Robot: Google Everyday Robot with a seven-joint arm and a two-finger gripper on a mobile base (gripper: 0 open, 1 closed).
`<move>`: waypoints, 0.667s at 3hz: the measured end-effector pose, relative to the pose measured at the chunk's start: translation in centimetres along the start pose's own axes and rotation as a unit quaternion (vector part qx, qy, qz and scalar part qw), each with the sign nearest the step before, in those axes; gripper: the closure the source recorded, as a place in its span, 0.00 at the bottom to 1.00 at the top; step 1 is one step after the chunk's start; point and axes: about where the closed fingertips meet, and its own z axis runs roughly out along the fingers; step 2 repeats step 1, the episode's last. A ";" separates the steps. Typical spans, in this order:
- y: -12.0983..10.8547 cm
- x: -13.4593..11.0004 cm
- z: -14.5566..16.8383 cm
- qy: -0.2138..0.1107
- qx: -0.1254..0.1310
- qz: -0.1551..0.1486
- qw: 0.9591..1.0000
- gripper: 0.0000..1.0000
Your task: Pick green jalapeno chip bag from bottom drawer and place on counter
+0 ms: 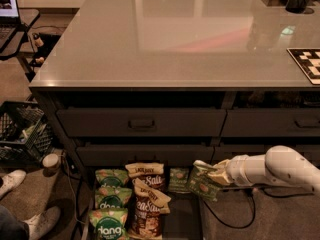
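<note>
1 green jalapeno chip bag (201, 185): small, dull green, round pale emblem, crinkled, tilted, over the right edge of the bottom drawer (182, 219). Its top is pinched in the gripper (214, 175), which reaches in from the right. Drawer dark, shallow, pulled open. The counter (165, 39), a glossy grey slab, sits well above.

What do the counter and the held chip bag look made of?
The counter: polished slab, maybe stone or laminate; it mirrors lights. The green jalapeno chip bag, held by the claw at the right edge of the bottom drawer: thin plastic film, likely; crinkled.

Glare on counter (175, 44); gripper (212, 175) dim at drawer (182, 220)
</note>
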 end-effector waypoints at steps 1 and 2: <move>0.0 0.0 0.0 0.000 0.000 0.000 1.000 1.00; 0.0 0.0 0.0 0.000 0.000 0.000 1.000 1.00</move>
